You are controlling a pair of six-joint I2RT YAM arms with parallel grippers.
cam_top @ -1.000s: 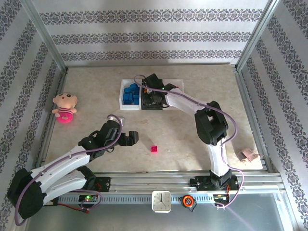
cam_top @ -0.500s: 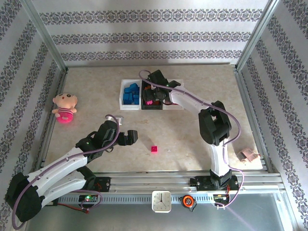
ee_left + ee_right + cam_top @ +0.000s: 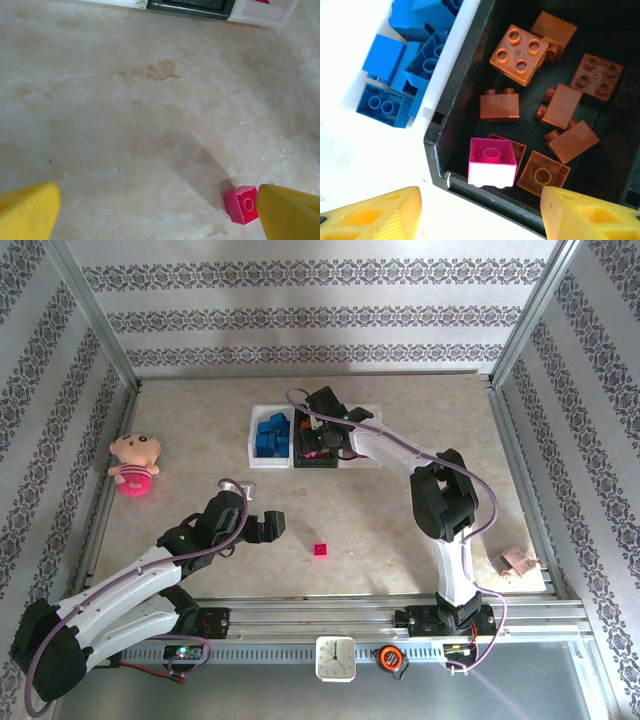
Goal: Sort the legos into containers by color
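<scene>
In the right wrist view, my right gripper [image 3: 480, 220] hangs open over the near wall of the black bin [image 3: 451, 102]. The bin holds several orange bricks [image 3: 518, 47]. A magenta brick [image 3: 492, 162] lies upside down among them, below and between the yellow fingers [image 3: 370, 215], untouched. Blue bricks [image 3: 387, 102] fill the left white bin [image 3: 254, 433]. From above, the right gripper [image 3: 316, 438] is over the black bin [image 3: 318, 462]. Another magenta brick [image 3: 321, 551] lies on the table. My open left gripper [image 3: 278, 528] sits left of it. That brick [image 3: 242, 204] is beside the right fingertip [image 3: 290, 210].
A pink plush doll [image 3: 134, 464] lies at the table's left side. The right white bin [image 3: 366, 455] stands past the black one. A small tan object [image 3: 516, 562] rests at the right edge. Metal frame rails border the table.
My right gripper has shifted slightly over the black bin, and a magenta brick now shows inside the bin. The left gripper shifted slightly to the left and has since held still.
</scene>
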